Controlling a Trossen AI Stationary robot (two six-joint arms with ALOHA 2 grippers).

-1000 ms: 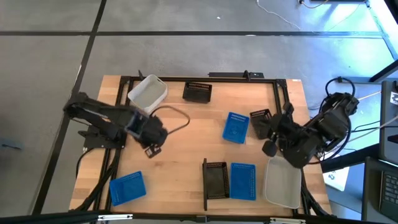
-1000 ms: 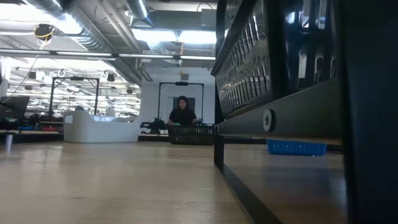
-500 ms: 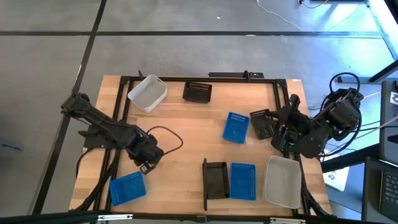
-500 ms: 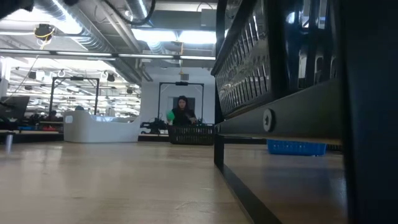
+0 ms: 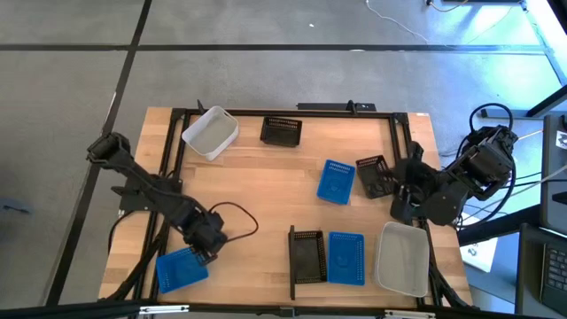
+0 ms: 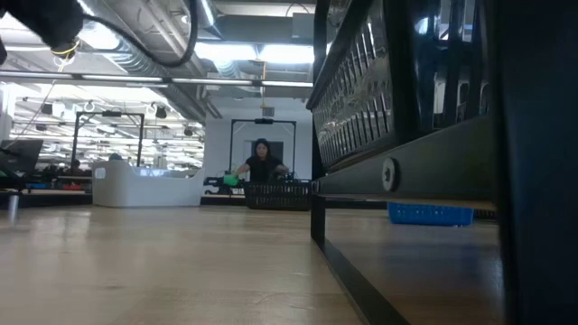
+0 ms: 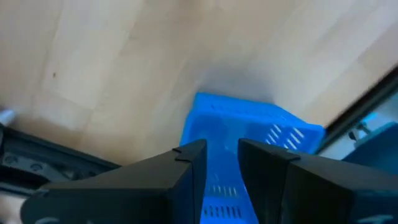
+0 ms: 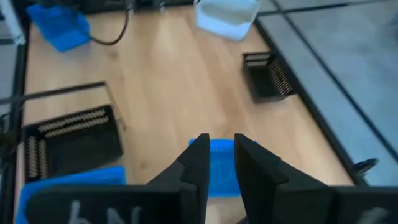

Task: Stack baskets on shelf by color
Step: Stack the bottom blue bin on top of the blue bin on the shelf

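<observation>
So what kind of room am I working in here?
Probably a large lab or industrial workshop: exposed ceiling ducts, more framed rigs across the open floor, and a person at another station behind the table.

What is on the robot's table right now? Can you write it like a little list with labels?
blue baskets: three; one near the left pincer, one mid-table, one on the shelf
black baskets: three; one at the far edge, one by the right arm, one on the shelf
white baskets: two seen; far left, near right
left pincer: open, over the blue basket
right pincer: empty, by the black basket
</observation>
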